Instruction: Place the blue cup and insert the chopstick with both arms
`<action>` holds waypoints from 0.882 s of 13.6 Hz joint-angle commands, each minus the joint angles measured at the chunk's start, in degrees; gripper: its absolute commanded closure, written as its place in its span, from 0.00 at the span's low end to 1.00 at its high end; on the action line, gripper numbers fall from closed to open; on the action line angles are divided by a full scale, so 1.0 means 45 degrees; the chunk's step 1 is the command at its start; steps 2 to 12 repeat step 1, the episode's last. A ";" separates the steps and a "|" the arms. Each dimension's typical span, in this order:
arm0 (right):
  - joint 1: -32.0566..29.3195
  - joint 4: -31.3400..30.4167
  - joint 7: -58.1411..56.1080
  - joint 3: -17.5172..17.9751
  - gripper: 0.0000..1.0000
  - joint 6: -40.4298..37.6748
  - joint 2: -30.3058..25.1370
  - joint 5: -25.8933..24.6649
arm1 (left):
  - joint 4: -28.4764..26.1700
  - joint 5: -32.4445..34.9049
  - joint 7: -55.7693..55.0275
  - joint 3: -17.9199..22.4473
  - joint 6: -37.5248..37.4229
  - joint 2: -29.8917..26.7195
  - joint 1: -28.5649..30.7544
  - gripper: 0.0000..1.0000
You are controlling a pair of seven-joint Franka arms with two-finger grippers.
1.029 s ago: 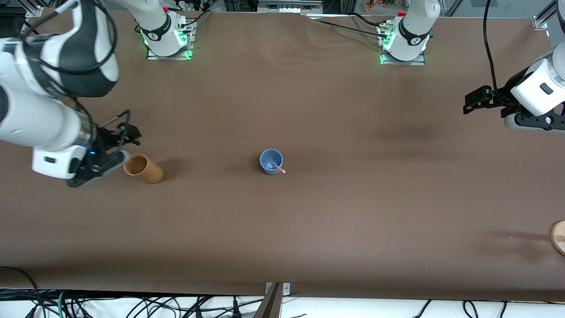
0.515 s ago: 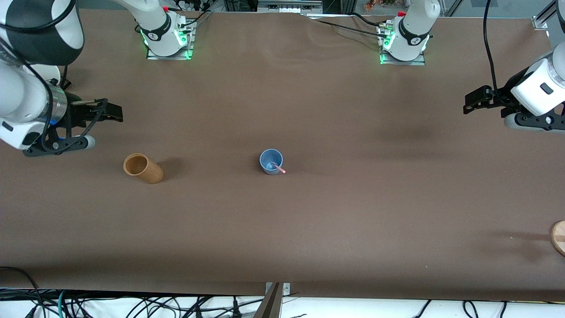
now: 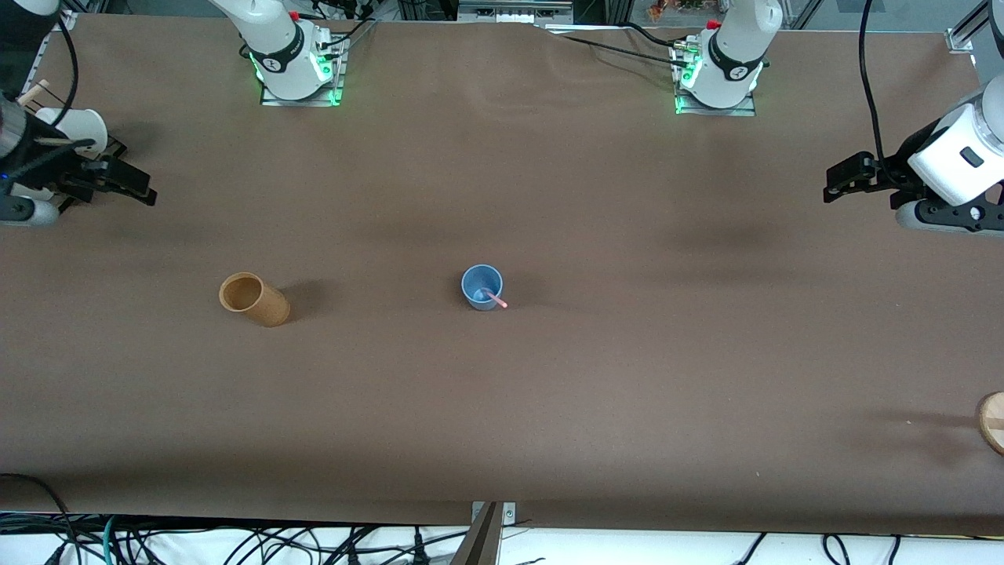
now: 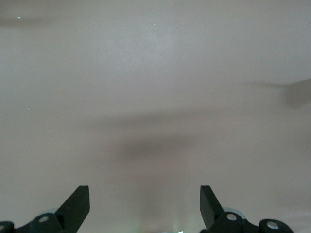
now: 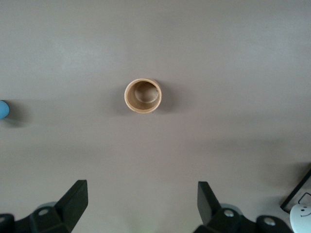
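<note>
Upright near the middle of the brown table, the blue cup holds the chopstick, whose pale pink tip leans out over the rim on the side toward the front camera and the left arm's end. Only a sliver of that cup appears at the edge of the right wrist view. Well apart from it, toward the right arm's end of the table, a tan cup stands on the cloth; the right wrist view looks straight down into its round open mouth. Farther out at that end, the right gripper hangs over the table's edge region, its two dark fingers spread wide with nothing between them. At the other end, the left gripper hovers over the table near the edge, and its fingers too are splayed apart over bare cloth, gripping nothing. Both arms' bases glow green along the edge of the table farthest from the front camera. A round wooden object, cut off by the frame, sits at the left arm's end, nearer the front camera than the blue cup. Black cables trail below the table's near edge.
</note>
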 commanded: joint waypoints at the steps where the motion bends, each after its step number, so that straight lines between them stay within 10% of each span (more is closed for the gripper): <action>1: -0.0220 -0.0127 0.0063 0.0448 0.00 -0.0119 -0.0008 -0.0048 | 0.0303 -0.0284 0.0214 -0.0030 -0.0036 0.0116 0.0014 0.00; 12: -0.0220 -0.0127 0.0063 0.0448 0.00 -0.0119 -0.0008 -0.0048 | 0.0303 -0.0284 0.0214 -0.0030 -0.0036 0.0116 0.0014 0.00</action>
